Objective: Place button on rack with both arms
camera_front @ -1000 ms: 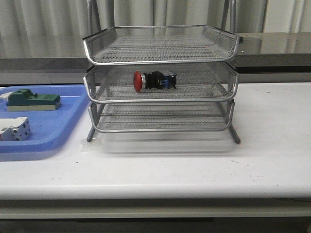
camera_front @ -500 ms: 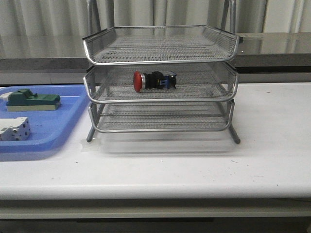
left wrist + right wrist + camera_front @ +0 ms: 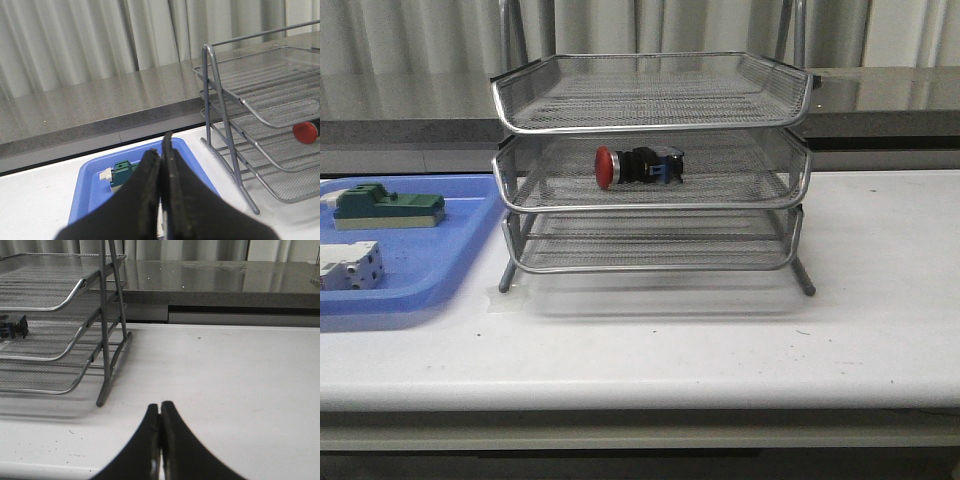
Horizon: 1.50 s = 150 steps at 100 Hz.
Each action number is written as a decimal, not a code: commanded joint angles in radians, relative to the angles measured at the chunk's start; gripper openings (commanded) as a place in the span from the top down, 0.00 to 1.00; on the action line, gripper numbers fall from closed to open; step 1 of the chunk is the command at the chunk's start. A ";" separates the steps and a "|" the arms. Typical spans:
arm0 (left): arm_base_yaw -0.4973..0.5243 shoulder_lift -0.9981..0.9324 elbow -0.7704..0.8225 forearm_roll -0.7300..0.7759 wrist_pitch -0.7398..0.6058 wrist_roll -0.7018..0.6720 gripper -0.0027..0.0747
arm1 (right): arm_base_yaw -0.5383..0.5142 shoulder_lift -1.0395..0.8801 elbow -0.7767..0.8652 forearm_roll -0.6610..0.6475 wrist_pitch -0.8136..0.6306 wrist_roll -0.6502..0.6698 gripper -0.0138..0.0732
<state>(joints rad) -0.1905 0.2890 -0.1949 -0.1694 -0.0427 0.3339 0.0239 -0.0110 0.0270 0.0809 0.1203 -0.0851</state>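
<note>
The red-headed button point(image 3: 638, 166) lies on its side on the middle tier of the silver wire-mesh rack point(image 3: 650, 125), red head to the left. Its red head shows in the left wrist view point(image 3: 305, 132), and its black and blue end shows in the right wrist view point(image 3: 13, 326). Neither arm shows in the front view. My left gripper point(image 3: 162, 150) is shut and empty, raised over the blue tray, left of the rack point(image 3: 260, 107). My right gripper point(image 3: 160, 410) is shut and empty above the bare table, right of the rack point(image 3: 75, 295).
A blue plastic tray point(image 3: 430, 270) lies left of the rack and holds a green block point(image 3: 385, 207) and a white block point(image 3: 350, 266). The tray point(image 3: 90, 180) and green block point(image 3: 121, 173) also show in the left wrist view. A grey ledge and curtains run behind the table.
</note>
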 commanded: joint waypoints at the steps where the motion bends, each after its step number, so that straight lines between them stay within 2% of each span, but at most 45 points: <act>1: 0.001 0.006 -0.031 -0.010 -0.079 -0.006 0.99 | -0.004 -0.020 -0.017 -0.010 -0.088 0.003 0.91; 116: 0.007 0.006 -0.023 -0.002 -0.084 -0.009 0.99 | -0.004 -0.020 -0.017 -0.010 -0.088 0.003 0.91; 121: 0.016 0.003 -0.018 0.026 -0.086 -0.053 0.99 | -0.004 -0.020 -0.017 -0.010 -0.088 0.003 0.91; 138: 0.088 -0.041 0.022 0.247 -0.071 -0.359 0.99 | -0.004 -0.020 -0.017 -0.010 -0.088 0.003 0.91; 150: 0.129 -0.100 0.055 0.262 -0.029 -0.392 0.99 | -0.004 -0.020 -0.017 -0.010 -0.088 0.003 0.91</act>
<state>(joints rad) -0.0831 0.2115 -0.1293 0.0695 -0.0230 -0.0071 0.0239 -0.0110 0.0270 0.0809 0.1167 -0.0840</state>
